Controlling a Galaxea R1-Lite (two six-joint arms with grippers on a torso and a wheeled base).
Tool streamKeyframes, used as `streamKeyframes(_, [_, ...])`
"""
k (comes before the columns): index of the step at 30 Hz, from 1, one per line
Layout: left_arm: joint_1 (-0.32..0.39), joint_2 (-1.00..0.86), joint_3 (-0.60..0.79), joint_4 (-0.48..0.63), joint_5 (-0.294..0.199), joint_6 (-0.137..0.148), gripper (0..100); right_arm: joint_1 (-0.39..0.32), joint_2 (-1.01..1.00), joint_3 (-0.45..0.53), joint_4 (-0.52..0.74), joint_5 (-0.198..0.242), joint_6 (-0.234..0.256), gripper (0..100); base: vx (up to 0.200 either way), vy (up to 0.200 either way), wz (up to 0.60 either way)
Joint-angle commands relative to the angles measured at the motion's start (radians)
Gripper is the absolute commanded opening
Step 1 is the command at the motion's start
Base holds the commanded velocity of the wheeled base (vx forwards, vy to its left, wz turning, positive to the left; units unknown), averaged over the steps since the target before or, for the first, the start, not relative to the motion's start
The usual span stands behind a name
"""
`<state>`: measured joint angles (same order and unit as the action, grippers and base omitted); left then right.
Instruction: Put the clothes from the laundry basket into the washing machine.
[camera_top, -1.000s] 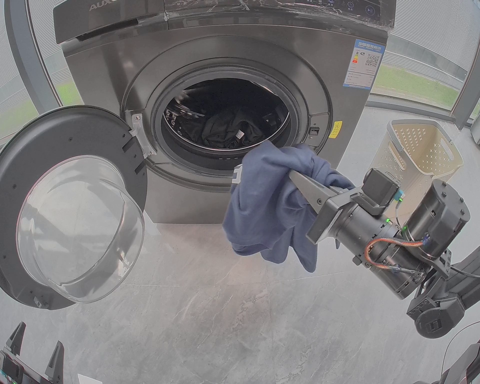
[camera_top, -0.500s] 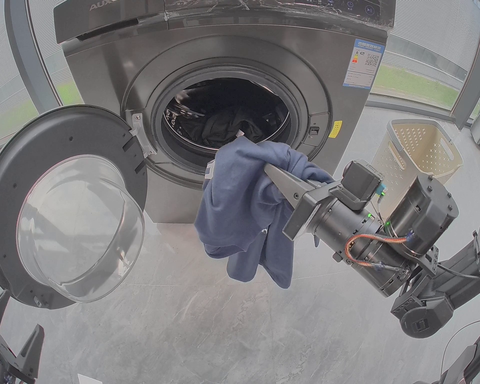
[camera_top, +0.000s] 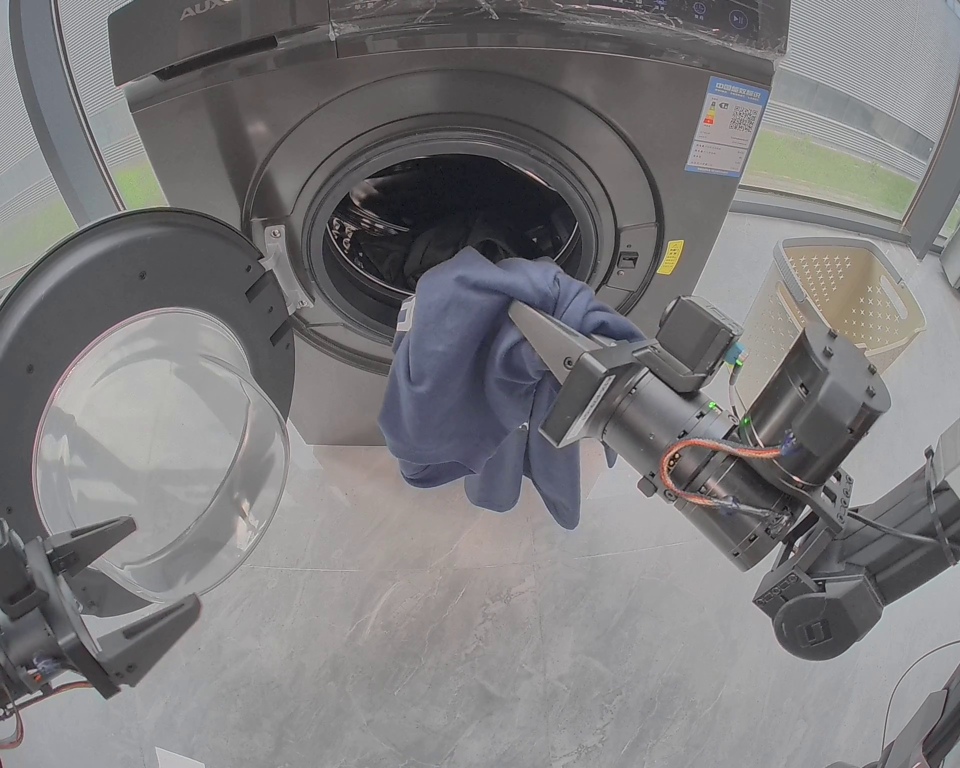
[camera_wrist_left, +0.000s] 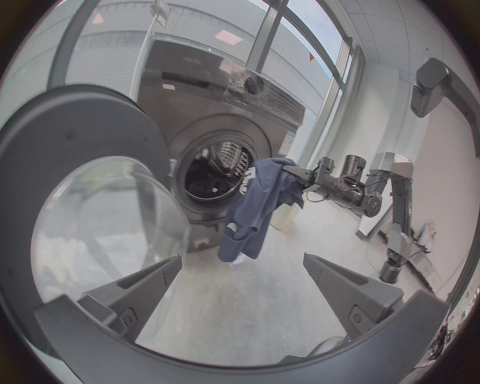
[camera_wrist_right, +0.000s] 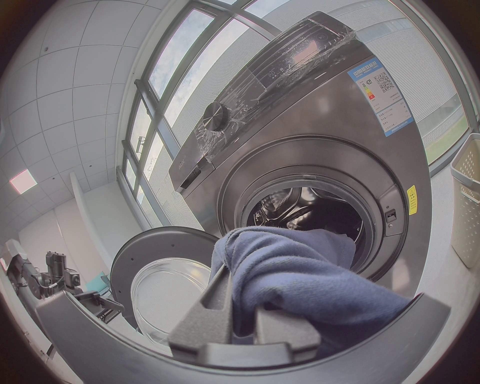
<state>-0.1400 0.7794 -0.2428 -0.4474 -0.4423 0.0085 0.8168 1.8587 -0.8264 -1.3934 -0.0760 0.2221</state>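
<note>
You have the blue garment (camera_top: 470, 380) pinched in the right hand (camera_top: 540, 338). It drapes over the fingers and hangs in loose folds below them. Its top fold is level with the lower lip of the drum opening (camera_top: 450, 215), just ahead of the hand's tips, and the rest dangles in front of the washing machine (camera_top: 640, 130), clear of the floor (camera_top: 400, 640). The fingertips are buried in the cloth, so you cannot see how much fabric they grip. Whether the cloth touches the lip is hard to judge.

Beyond the hand, dark clothes (camera_top: 440, 245) lie in the drum, too shadowed to tell apart. The laundry basket (camera_top: 850, 290) stands behind the hand, past its wrist. The arm cuts off its lower part, and what you can see of its inside shows only bare perforated wall.

Your left hand (camera_top: 160, 565) is spread wide and holds nothing. The open door (camera_top: 130, 280) is just beyond it, well apart from the garment.

The machine stands on grey marbled tile, with large windows (camera_top: 860, 150) behind it.

Compared with a second ago, the right hand has carried the garment up and closer to the opening. The left hand has risen from the lower corner of the head view.
</note>
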Motion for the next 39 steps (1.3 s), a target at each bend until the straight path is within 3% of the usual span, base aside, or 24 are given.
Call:
streamKeyframes(1, [-0.138,0.287,-0.039,-0.111,-0.024,-0.018,100,-0.002,0.016,-0.017,0.004,-0.005,0.006,0,0.0,0.0,0.0])
streamKeyframes(6, [-0.158,0.374,-0.072,-0.157,-0.024,-0.019,100,-0.002,0.013,-0.014,0.007,-0.005,0.006,0,0.0,0.0,0.0])
streamKeyframes(13, [-0.245,0.561,-0.145,-0.257,-0.024,-0.019,100,0.005,0.013,-0.014,0.005,-0.005,0.006,0,0.0,0.0,0.0])
streamKeyframes(18, [-0.254,0.687,-0.171,-0.307,-0.024,-0.021,100,0.008,0.011,-0.013,0.002,-0.005,0.006,0,0.0,0.0,0.0])
streamKeyframes(27, [-0.268,0.885,-0.214,-0.547,-0.024,-0.082,100,0.019,0.005,0.003,0.002,-0.007,0.006,0,0.0,0.0,0.0])
streamKeyframes(39, [-0.297,1.032,-0.311,-0.636,-0.022,-0.081,100,0.025,-0.003,0.023,-0.004,-0.007,0.006,0,0.0,0.0,0.0])
